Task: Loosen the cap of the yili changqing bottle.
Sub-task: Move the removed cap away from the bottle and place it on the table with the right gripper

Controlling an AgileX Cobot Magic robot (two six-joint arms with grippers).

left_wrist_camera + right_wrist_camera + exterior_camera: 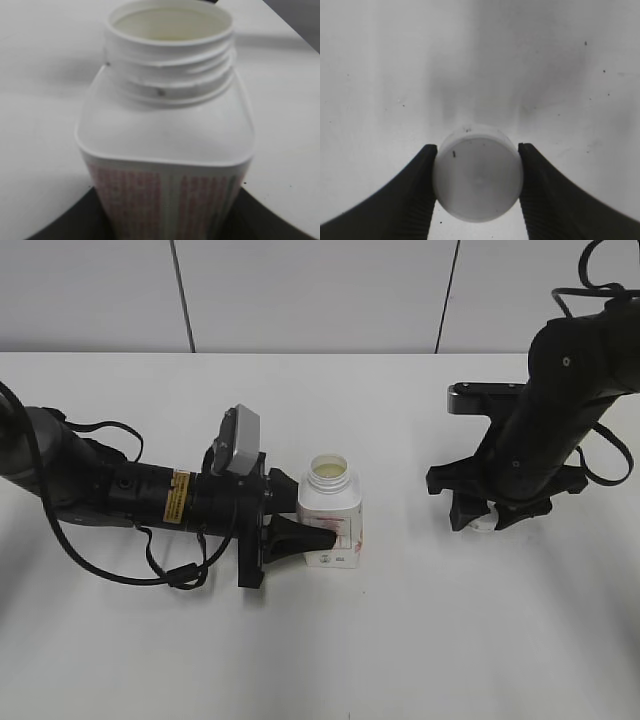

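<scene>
Nearest the exterior camera: left gripper (318, 541), lying low along the white tabletop (400, 640), black fingers closed on the lower body of the small squarish white plastic bottle with red label print (329, 510). Left wrist view confirms: dark finger surfaces on both sides of the bottle's base, touching it. Bottle stands upright, near the centre of the exterior view.

Neck is bare. Screw threads (170, 75) exposed all round, mouth open, pale interior visible. No cap on it.

Further right, well apart from the bottle: right gripper (487, 521), pointing down close to the table. Right wrist view shows the small round flat white plastic screw cap (477, 172) pinched between the two black fingers (415, 192), one pressing each side of its rim. Jaws open only to the cap's width. From the exterior view only a sliver of white shows under the gripper; cannot tell whether the cap rests on the table or hangs just above it.

Progress, as judged: loosening is done and exceeded, since the cap is fully off the neck. Likely remaining: set the cap down, release it, and free the bottle.
</scene>
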